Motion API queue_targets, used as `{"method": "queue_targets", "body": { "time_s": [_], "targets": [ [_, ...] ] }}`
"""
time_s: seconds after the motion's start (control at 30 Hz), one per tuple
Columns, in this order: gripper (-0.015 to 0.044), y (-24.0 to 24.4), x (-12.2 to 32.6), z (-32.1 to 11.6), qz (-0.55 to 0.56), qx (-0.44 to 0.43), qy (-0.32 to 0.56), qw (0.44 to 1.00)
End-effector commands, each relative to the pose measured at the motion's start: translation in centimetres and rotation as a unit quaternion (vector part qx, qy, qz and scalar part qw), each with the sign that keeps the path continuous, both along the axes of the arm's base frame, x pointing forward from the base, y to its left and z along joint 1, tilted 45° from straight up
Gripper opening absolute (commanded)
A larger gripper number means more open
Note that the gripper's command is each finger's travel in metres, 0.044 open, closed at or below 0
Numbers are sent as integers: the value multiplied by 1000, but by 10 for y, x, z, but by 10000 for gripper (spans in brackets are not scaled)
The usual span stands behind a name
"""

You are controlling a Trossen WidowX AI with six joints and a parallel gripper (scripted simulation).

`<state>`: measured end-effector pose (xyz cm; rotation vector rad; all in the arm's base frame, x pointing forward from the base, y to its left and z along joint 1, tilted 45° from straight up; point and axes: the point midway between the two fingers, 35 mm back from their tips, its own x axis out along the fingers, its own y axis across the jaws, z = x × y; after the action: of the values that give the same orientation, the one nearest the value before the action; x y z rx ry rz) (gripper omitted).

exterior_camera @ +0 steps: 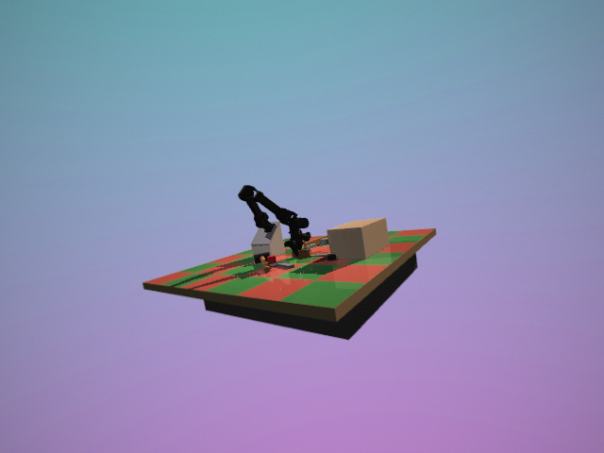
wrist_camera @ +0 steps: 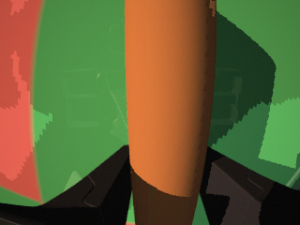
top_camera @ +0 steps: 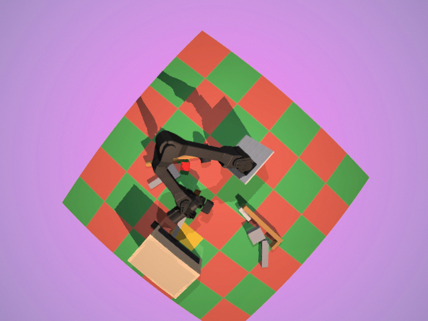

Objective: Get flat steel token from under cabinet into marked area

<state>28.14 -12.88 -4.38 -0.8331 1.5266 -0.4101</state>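
The beige cabinet (top_camera: 164, 265) (exterior_camera: 345, 243) stands at the table's lower left in the top view, with a dark slotted strip (top_camera: 178, 244) along its front. The yellow marked area (top_camera: 192, 237) lies in front of it. My gripper (exterior_camera: 295, 252) (wrist_camera: 163, 153) is low over the table, shut on the orange handle (top_camera: 197, 192) (exterior_camera: 305, 253) (wrist_camera: 166, 84) of a tool. A grey shaft (top_camera: 177, 229) points from under the gripper toward the cabinet front, over the yellow area's left side. Its far end is hidden. I cannot see the token; the arm hides part of the area.
A red cube (top_camera: 185, 166) (exterior_camera: 271, 260), a grey block (top_camera: 173, 171) and a pale block (top_camera: 154, 182) lie near the arm's elbow. An orange angled bar (top_camera: 261, 224) and grey blocks (top_camera: 255, 235) (top_camera: 264, 255) lie right of the cabinet. A grey sloped box (top_camera: 257, 148) stands at the arm's base.
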Motion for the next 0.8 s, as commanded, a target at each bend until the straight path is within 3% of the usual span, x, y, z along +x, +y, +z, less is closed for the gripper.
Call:
{"method": "queue_targets", "body": {
  "time_s": [0.0, 0.77],
  "targets": [
    [0, -2, -9, 0, 0, 1, 5, 1000],
    [0, -10, -34, 6, 0, 1, 6, 1000]
  ]
}}
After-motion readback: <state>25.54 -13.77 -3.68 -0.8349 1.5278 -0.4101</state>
